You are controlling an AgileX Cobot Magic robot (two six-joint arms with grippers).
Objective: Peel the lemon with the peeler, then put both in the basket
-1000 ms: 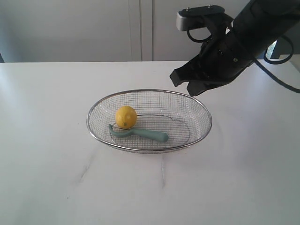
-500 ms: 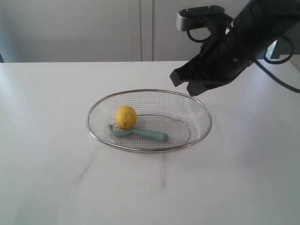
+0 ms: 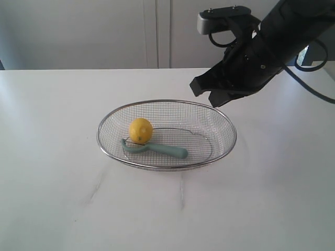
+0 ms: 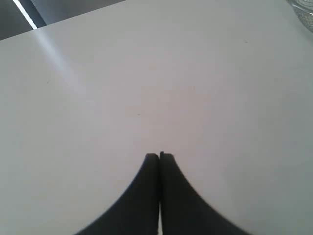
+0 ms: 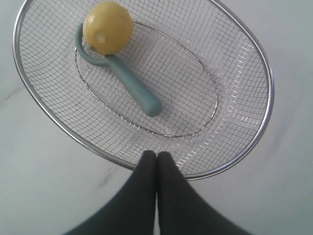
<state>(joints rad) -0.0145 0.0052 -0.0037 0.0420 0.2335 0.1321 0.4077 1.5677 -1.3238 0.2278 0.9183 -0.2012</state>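
Note:
The yellow lemon (image 3: 141,130) (image 5: 107,27) lies inside the wire-mesh basket (image 3: 225,123) (image 5: 264,73) on the white table. Beside it in the basket lies the teal peeler (image 3: 162,149) (image 5: 132,90), its curved head against the lemon. My right gripper (image 3: 205,94) (image 5: 157,154) hangs above the basket's far right rim, shut and empty. My left gripper (image 4: 159,155) is shut with nothing in it, over bare table; it does not show in the exterior view.
The white table (image 3: 52,183) spreads wide around the basket. A pale wall with cabinet doors (image 3: 157,31) stands behind it. A bit of the basket's rim (image 4: 304,10) shows at the corner of the left wrist view.

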